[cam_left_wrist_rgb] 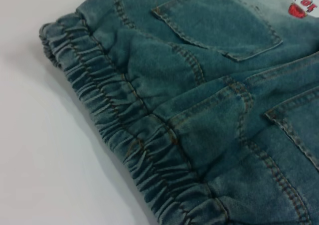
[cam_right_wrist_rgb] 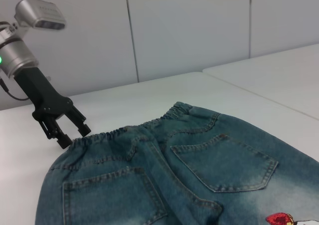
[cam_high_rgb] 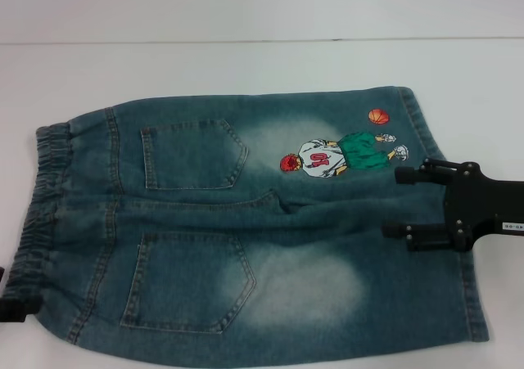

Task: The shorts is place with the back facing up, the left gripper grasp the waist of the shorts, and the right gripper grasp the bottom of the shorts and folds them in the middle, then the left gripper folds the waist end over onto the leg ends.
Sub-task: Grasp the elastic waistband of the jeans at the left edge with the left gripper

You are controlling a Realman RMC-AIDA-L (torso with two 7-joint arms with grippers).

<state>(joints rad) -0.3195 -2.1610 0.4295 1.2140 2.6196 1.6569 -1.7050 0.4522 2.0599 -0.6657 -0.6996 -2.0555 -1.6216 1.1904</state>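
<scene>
Left gripper (cam_right_wrist_rgb: 64,130): at the near-left corner of the shorts, by the near end of the waist. The head view shows only a black tip at the left edge. The right wrist view shows it whole, pointing down on its silver arm, its two fingers (cam_right_wrist_rgb: 79,125) spread apart. Its tips sit just at the waist edge; whether they touch the cloth cannot be told.

Table (cam_high_rgb: 246,66): white, plain, bearing the shorts.

Shorts (cam_high_rgb: 270,246): blue-green denim, spread flat on the table, back side up, lying sideways with the waist to the left and the leg ends to the right. Pale bleached patches mark each leg.

Near pocket (cam_high_rgb: 192,283): on the near half, flat, stitched in tan thread.

Waist (cam_high_rgb: 41,213): ruched elastic band along the left edge, running near to far. The left wrist view shows its gathers close up, lying on the table.

Right gripper (cam_high_rgb: 408,203): over the right part of the shorts, beside the leg ends, roughly midway between near and far. Its fingers (cam_high_rgb: 413,174) point left and stand well apart, with denim showing between them. It pinches nothing. A small white label (cam_high_rgb: 512,223) sits on its arm.

Leg ends (cam_high_rgb: 475,303): straight hems along the right edge, partly hidden by the right gripper.

Far pocket (cam_high_rgb: 192,156): on the far half, flat.

Embroidery (cam_high_rgb: 340,155): cartoon basketball player on the far leg, just beyond the right gripper.

Ball (cam_high_rgb: 378,116): orange, stitched near the far-right corner.
</scene>
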